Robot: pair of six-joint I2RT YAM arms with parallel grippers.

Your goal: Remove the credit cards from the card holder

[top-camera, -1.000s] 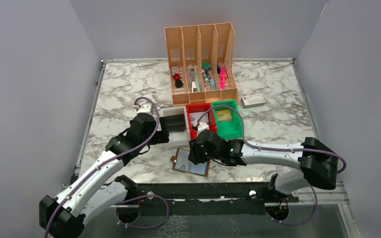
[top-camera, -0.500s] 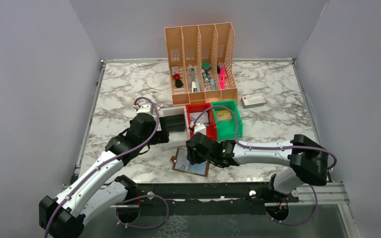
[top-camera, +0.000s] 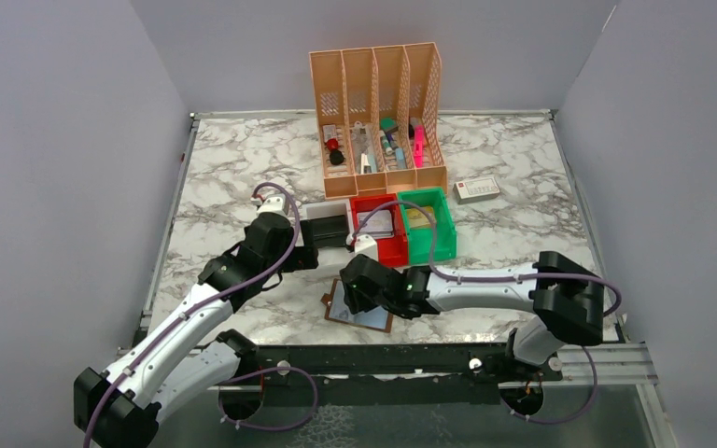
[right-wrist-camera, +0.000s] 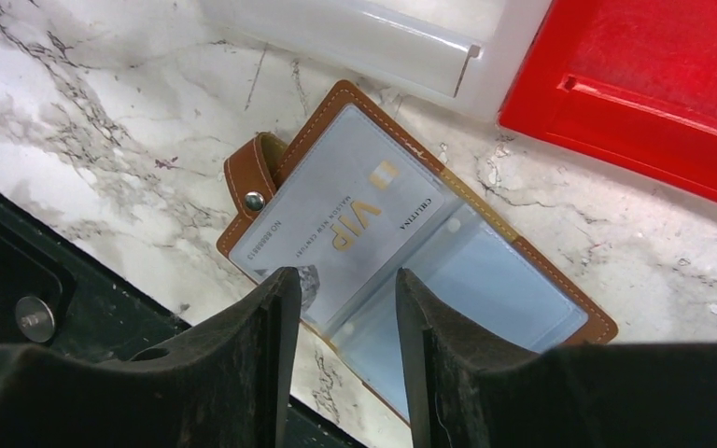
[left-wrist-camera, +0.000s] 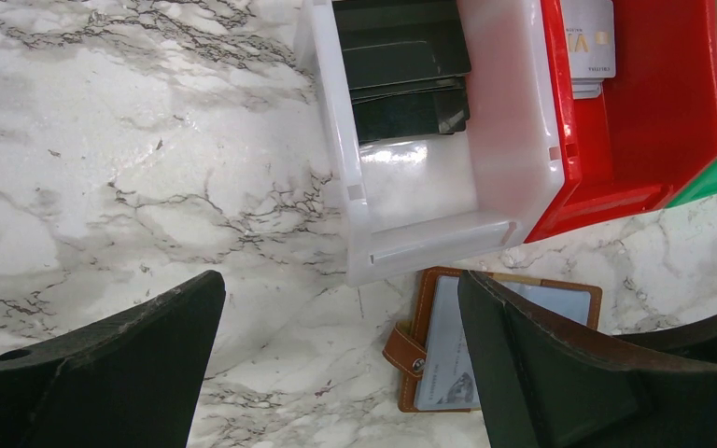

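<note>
Top view: the card holder (top-camera: 372, 319) lies open at the surface's near edge, with the right gripper (top-camera: 353, 299) over it. Left wrist view: the left gripper (left-wrist-camera: 336, 373) is wide apart and empty, and credit cards (left-wrist-camera: 588, 42) lie in the red bin (left-wrist-camera: 644, 140). Right wrist view: the jaws are partly apart and empty above the sleeved VIP card (right-wrist-camera: 350, 210). Since earlier, the right gripper has shifted left.

bins (top-camera: 429, 248) 3 | card holder (right-wrist-camera: 471, 263) 1 | file rack (top-camera: 378, 112) 1 | white box (top-camera: 477, 189) 1 | arms (top-camera: 485, 283) 2

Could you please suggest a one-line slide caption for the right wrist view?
Right claw, jaws apart, poised over the open brown card holder, a VIP card showing inside.
</note>
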